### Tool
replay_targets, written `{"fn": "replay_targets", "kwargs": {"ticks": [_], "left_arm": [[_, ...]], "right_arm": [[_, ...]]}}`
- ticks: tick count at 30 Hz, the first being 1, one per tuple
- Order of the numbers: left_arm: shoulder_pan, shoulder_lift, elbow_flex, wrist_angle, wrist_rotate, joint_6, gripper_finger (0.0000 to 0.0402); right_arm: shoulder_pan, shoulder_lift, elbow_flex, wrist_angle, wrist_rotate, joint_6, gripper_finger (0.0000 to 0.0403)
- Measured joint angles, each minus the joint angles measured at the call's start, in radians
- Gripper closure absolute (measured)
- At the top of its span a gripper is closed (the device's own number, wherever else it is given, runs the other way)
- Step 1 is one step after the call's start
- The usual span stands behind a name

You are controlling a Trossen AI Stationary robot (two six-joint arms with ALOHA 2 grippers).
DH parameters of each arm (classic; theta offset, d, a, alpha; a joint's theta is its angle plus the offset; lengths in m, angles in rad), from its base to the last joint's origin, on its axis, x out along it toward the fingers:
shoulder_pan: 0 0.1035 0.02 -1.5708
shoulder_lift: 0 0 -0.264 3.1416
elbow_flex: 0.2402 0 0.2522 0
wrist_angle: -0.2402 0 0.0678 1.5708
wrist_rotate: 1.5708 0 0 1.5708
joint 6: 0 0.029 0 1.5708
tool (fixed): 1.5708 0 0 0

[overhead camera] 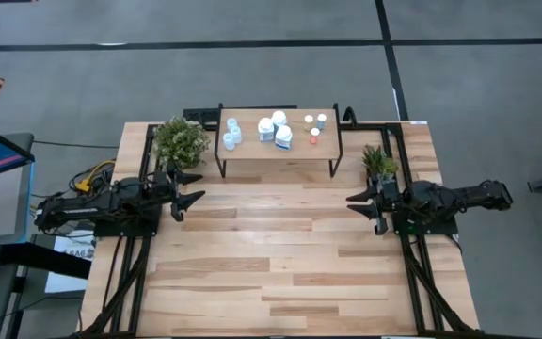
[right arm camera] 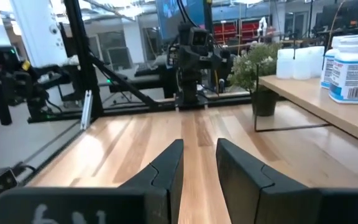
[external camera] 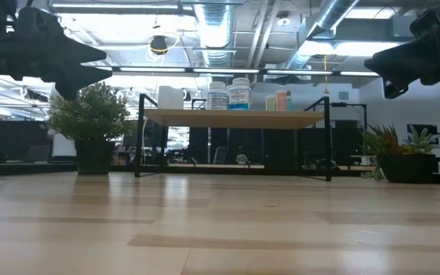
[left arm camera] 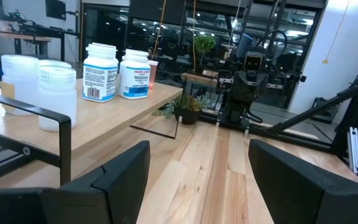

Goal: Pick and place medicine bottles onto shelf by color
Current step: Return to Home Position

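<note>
All nine medicine bottles stand on the shelf at the far edge of the counter, sorted in three groups: the pale-blue translucent bottles at its left end, the chunky white bottles in the middle, and the tiny bottles with red, yellowish and blue bodies at its right end. In the left wrist view the white bottles carry blue-and-white labels; one shows a barcode on its side, and another has a line of red print at the top that is too small to read surely. The right wrist view shows a barcode on another white bottle. The left end effector hangs over the counter's left side beside a leafy potted plant, its fingers spread wide and holding nothing. The right end effector hangs over the right side near a small succulent, its fingers set narrow with a slim gap, also empty.
</note>
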State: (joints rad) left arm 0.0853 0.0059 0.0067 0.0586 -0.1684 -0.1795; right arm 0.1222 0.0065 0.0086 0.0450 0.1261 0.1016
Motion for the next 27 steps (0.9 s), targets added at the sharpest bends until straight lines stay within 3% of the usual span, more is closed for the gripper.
{"fn": "replay_targets", "kwargs": {"ticks": [27], "left_arm": [[0.0, 0.0, 0.0, 0.0, 0.0, 0.0, 0.0141]], "right_arm": [[0.0, 0.0, -0.002, -0.007, 0.003, 0.039, 0.0285]]}}
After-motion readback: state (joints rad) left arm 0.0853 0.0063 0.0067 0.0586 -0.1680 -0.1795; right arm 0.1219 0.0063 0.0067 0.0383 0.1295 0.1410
